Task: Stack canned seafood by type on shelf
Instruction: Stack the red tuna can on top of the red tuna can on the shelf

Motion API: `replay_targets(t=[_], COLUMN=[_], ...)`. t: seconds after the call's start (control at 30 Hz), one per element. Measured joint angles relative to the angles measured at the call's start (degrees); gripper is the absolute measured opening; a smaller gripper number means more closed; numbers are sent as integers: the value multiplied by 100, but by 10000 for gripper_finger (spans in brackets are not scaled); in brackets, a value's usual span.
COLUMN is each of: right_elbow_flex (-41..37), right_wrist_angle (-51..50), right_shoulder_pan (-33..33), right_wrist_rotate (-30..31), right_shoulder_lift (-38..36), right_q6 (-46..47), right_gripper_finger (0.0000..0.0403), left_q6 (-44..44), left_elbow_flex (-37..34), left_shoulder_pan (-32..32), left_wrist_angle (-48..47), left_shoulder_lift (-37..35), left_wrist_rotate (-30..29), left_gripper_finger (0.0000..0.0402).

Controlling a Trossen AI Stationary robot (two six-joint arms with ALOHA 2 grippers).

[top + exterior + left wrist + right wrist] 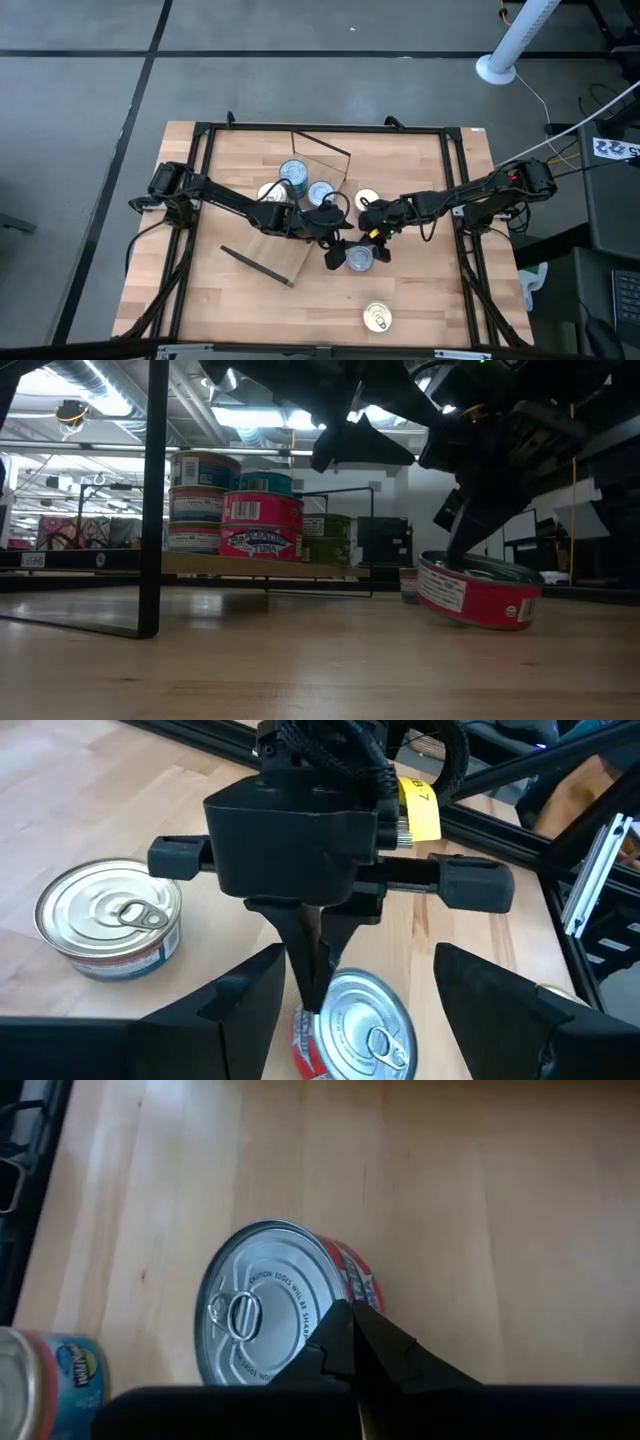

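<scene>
A wooden table seen from above, with two dark robot arms reaching toward its middle. The landmark is a red-labelled tin (359, 258) with a silver pull-tab lid, lying on the bare table (420, 300) just to the right of the shelf. In the low view this tin (475, 592) is tipped, one edge lifted off the wood.

The right gripper (381, 243) has its two fingers pressed fully together into a single point. That point rests on the rim of the red-labelled tin's lid, at the edge beside the label; it grips the tin by that rim. The left gripper (338, 253) hangs part open above the tin without touching it, holding nothing.

Left of the red-labelled tin lies the shelf (262, 252), a light plywood board with thin dark frame bars. Stacked tins (204, 500) sit on it. Another silver-lidded tin (109, 919) stands on the table near the red-labelled one. A gold-lidded tin (377, 317) lies alone, nearer the table's front edge.
</scene>
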Motion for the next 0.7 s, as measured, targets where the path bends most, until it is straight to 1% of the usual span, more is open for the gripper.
replay_targets(t=[0.23,0.53,0.7], right_elbow_flex=[0,0,0], right_wrist_angle=[384,509,595], right_shoulder_pan=[2,4,4], right_wrist_rotate=[-385,-544,-899], right_shoulder_lift=[0,0,-2], right_q6=[-11,-9,0], right_gripper_finger=[0,0,0], left_q6=[0,0,0], left_elbow_flex=[0,2,2], left_shoulder_pan=[0,-7,-11], left_wrist_angle=[-2,-205,-368], left_shoulder_lift=[0,-2,-2], left_wrist_rotate=[-2,-2,-2], left_gripper_finger=[251,251,251])
